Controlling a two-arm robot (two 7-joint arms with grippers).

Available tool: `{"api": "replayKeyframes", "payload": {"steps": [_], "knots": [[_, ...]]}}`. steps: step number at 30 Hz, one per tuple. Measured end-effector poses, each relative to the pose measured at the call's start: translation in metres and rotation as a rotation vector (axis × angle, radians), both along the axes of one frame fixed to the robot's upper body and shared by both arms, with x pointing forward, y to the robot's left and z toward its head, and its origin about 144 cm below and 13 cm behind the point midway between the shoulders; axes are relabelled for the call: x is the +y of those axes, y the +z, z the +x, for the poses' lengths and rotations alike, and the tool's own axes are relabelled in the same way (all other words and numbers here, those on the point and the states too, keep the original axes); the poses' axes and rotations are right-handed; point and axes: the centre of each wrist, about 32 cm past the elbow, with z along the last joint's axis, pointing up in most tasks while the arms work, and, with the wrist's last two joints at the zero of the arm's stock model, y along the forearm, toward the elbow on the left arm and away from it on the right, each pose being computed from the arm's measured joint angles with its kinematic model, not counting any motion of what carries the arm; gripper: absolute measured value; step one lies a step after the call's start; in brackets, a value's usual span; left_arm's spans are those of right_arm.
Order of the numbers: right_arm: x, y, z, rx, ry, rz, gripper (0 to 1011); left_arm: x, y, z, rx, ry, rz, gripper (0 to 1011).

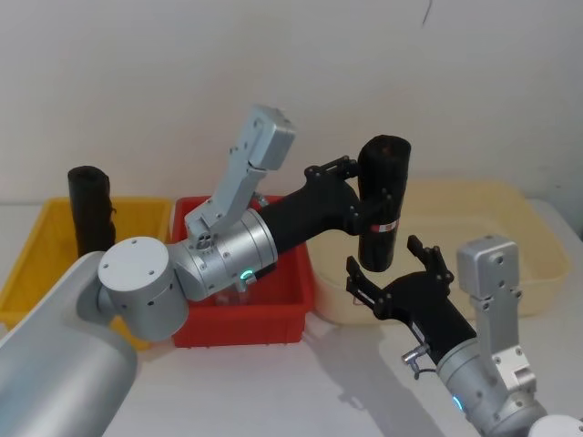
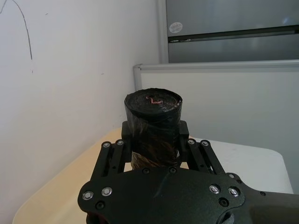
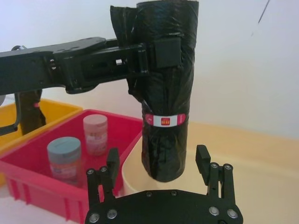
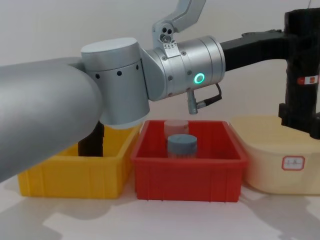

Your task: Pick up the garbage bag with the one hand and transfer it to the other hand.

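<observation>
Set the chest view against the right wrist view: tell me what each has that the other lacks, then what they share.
Chest view: the green ring on the left wrist, a label on the tub. Right wrist view: the right gripper, open, near the lower end of the bag. Shared: the left gripper clamped on the bag, the red bin with two jars, the tub.

Silver arms (image 4: 120, 75) bear a green-ringed black left gripper (image 1: 366, 196) and blue-ringed right gripper (image 1: 392, 269).

Garbage bag (image 1: 383, 205) (upright) by right tool (image 1: 387, 270), over rightmost bin (image 1: 510, 214)
</observation>
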Motion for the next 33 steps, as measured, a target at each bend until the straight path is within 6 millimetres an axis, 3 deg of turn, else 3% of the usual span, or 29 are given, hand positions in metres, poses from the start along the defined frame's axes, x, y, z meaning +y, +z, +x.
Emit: {"api": "replayKeyframes", "payload": {"steps": [27, 33], "knots": [[0.025, 0.000, 0.031, -0.042, -0.050, -0.050, 1004, 0.000, 0.000, -0.001, -0.001, -0.001, 0.000, 524], [0.029, 0.002, 0.039, -0.002, -0.063, -0.030, 915, 0.000, 0.001, -0.001, -0.002, -0.001, 0.000, 524]]}}
